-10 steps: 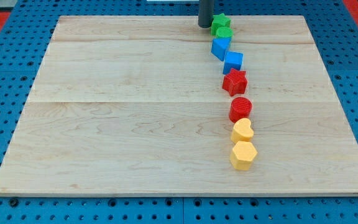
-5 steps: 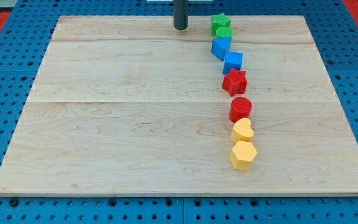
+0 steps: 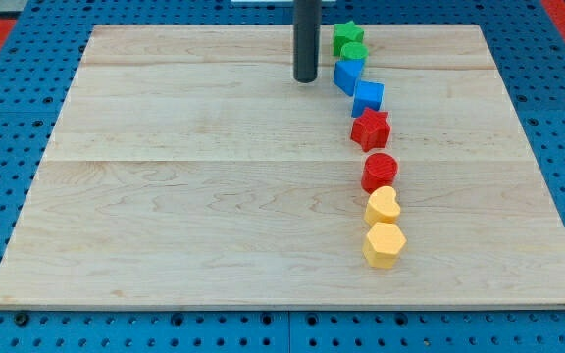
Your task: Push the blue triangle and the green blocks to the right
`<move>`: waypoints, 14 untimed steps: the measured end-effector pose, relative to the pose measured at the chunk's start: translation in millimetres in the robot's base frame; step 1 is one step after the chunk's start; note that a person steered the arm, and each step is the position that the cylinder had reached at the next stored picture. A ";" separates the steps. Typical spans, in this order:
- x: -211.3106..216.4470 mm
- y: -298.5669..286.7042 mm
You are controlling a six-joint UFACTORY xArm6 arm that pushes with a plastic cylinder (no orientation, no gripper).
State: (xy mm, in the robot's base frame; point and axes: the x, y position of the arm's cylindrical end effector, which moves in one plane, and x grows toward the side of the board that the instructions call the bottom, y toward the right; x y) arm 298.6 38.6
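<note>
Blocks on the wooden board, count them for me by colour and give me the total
Green blocks: 2, a star and a round one
Blue blocks: 2, a triangle and a cube
Red blocks: 2, a star and a round one
Yellow blocks: 2, a heart and a hexagon
Total: 8

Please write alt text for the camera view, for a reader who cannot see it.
My tip rests just left of the blue triangle, not touching it. Eight blocks curve down the wooden board: two green, two blue, two red, two yellow.
</note>
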 end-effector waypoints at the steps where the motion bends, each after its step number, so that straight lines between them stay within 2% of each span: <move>1: 0.0 18.5; 3: 0.0 48.1; 4: 0.0 30.7; 6: 8.3 -51.1; 8: 11.2 -66.0; 9: 11.4 -66.4; 10: 19.6 -32.7; 11: 28.7 -31.1; 12: 25.3 -32.8; 14: -7.6 -9.2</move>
State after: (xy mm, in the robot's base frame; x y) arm 291.0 29.5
